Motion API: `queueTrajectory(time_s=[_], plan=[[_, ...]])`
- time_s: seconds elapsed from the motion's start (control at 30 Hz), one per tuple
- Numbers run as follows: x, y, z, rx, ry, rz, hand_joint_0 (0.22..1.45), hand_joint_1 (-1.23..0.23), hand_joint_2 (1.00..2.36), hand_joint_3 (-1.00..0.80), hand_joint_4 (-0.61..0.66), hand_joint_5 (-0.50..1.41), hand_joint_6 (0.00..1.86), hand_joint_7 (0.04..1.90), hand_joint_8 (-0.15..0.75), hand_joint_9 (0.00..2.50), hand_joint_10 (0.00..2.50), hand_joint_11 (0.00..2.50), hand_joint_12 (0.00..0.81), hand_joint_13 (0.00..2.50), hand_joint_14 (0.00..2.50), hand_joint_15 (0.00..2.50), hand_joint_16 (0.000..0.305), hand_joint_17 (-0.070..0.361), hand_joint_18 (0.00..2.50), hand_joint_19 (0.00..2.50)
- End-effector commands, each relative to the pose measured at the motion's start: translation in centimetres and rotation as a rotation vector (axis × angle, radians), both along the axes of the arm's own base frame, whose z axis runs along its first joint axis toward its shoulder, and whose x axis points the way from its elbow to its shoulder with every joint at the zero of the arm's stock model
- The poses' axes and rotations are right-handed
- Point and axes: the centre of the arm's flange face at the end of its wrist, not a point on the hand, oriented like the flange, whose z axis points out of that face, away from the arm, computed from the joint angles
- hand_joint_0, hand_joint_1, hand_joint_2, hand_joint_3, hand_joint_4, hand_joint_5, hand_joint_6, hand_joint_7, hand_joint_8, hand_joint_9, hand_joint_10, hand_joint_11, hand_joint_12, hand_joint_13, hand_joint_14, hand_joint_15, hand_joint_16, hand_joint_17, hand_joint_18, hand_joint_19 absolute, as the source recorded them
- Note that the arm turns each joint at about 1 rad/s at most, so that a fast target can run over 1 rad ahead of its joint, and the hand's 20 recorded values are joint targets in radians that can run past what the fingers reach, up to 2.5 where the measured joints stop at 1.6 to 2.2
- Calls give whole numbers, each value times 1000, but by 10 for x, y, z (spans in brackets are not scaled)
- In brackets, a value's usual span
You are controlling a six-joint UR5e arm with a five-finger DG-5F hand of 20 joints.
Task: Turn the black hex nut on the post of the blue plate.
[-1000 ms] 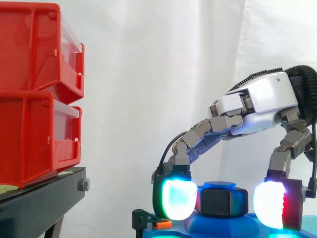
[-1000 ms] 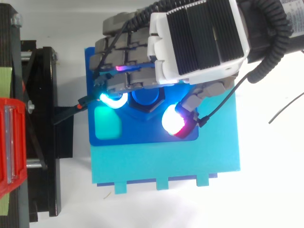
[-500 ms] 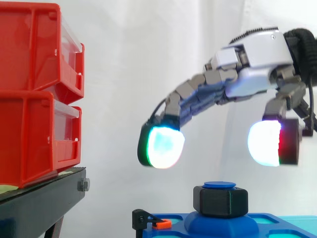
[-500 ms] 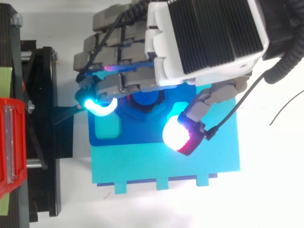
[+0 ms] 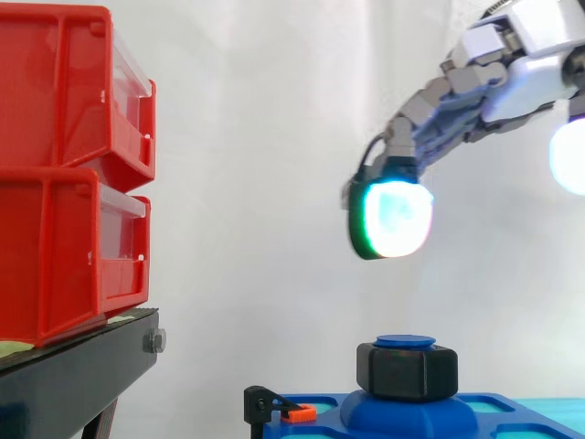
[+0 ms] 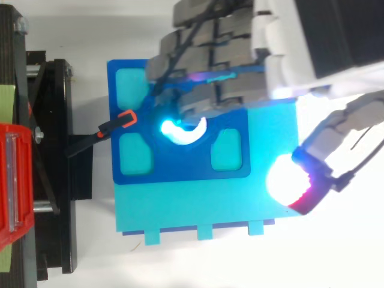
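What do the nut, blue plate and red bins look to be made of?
The nut is matte black with soft edges and no metallic glint: probably plastic, perhaps printed. The blue plate is matte and evenly coloured, with rounded pockets: likely plastic too. The red bins look like glossy moulded plastic with clear front panels, going by the sheen.

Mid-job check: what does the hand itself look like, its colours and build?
The hand has a white and silver shell, a black back panel and grey segmented fingers. Its thick pads glow: one fingertip is white-cyan with a green rim, and the thumb pad is white with red along one edge.
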Motion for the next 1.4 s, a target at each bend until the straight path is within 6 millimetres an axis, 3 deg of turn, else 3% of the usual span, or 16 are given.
queueTrajectory(time_s=[0.0,0.07,0.13,0.27,0.5,0.63,0.77,0.87,0.97,1.13,1.37], plan=[[-25,-2,8,-18,32,-47,321,-570,1000,-500,113,-294,502,678,228,229,0,44,387,279,5,125,68,153,164,264],[-35,-1,11,-21,36,-59,328,-552,1000,-500,117,-291,502,680,229,235,0,54,382,276,4,125,67,150,154,267],[-63,1,17,-13,40,-93,337,-543,1000,-500,119,-288,502,682,226,241,0,45,378,280,4,114,66,149,159,261],[-98,1,19,19,37,-144,343,-536,1000,-500,127,-284,502,682,225,246,0,42,370,275,4,113,65,145,152,261],[-159,4,-5,180,-25,-305,357,-521,1000,-500,135,-277,502,686,221,254,0,44,364,273,4,111,63,141,145,253],[-166,7,-13,252,-47,-341,359,-522,1000,-500,132,-276,502,689,217,247,0,35,363,266,5,125,63,142,113,239],[-167,9,-33,463,-36,-463,354,-531,1000,-500,133,-276,502,690,216,239,0,47,366,252,4,118,64,144,81,234],[-163,10,-32,640,-58,-541,360,-545,1000,-500,129,-276,502,689,211,235,0,47,364,243,4,114,64,143,43,226],[-160,9,-30,706,-93,-572,375,-567,1000,-500,131,-271,502,692,208,243,0,42,357,237,5,117,62,139,25,221],[-156,10,-28,676,-125,-565,389,-586,1000,-500,140,-261,502,691,205,287,0,32,348,253,4,119,60,134,2,215],[-158,-2,-27,498,-159,-598,401,-578,1000,-500,138,-249,502,685,201,329,0,26,332,220,4,105,56,126,0,195]])
